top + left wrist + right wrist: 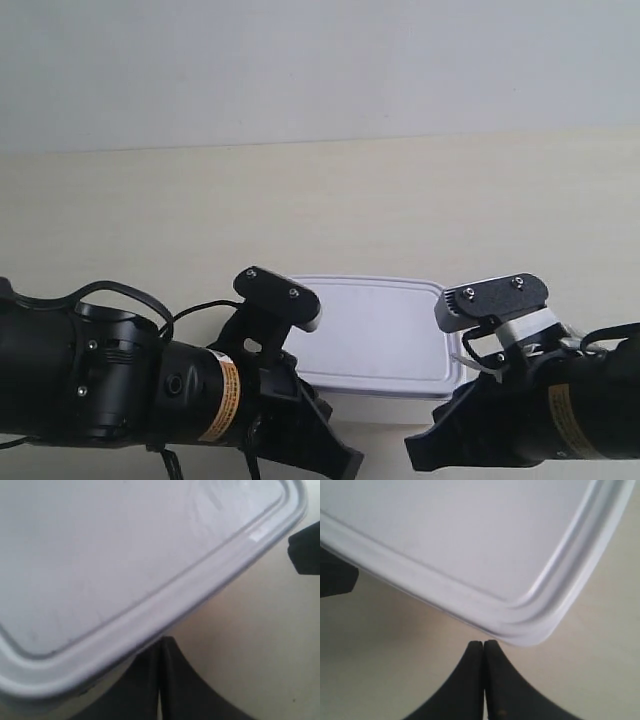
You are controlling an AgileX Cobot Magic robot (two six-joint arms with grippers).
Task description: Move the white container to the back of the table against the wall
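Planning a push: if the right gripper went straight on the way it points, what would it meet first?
The white container: the shut right gripper points at its rounded corner, close ahead. Whether they already touch is unclear.

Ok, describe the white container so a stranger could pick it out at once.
A pale wood-grain table runs back to a plain light wall. Far from that wall, between the black arm at the exterior view's left and the one at its right, sits the container. Unlike its black neighbours, it is a flat white rectangular box with rounded corners and a rimmed lid.
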